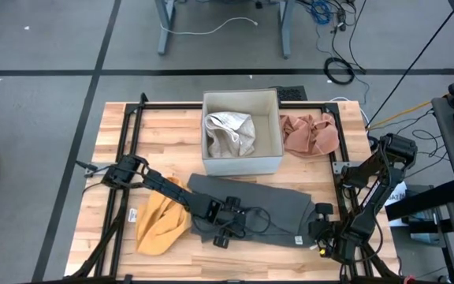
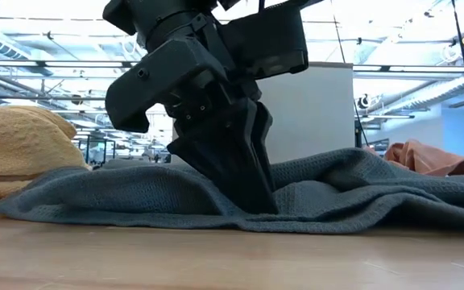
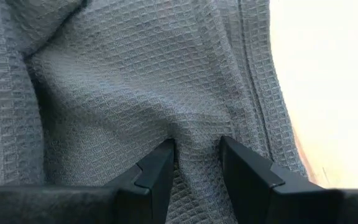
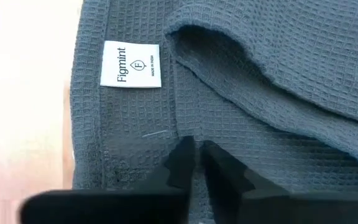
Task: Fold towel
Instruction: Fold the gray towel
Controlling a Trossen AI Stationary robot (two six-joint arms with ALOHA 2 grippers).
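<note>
A grey waffle-weave towel lies spread on the wooden table, in front of the white box. My left gripper is down on the towel's near left part and part open around a ridge of its cloth; the low view shows its fingers reaching into the cloth. My right gripper is at the towel's near right corner, close to the white label, with its fingers nearly together on the cloth. My left gripper is part open around a small raised fold of the towel between its two fingers, a little in from the hemmed edge. The fingers slant down from the table's left. Creases run out from the fold, and the towel lies on the table. My right gripper pinches the towel between its two fingertips, just inside the hem near the label corner. It comes from above, slanting down. One layer or several, I cannot tell. The towel around the pinch rests flat on the table, with a loose fold beyond it.
A yellow towel lies bunched left of the grey one, under the left arm. A white box holding a pale cloth stands at the far middle, and a pink cloth lies to its right. A black frame borders the table.
</note>
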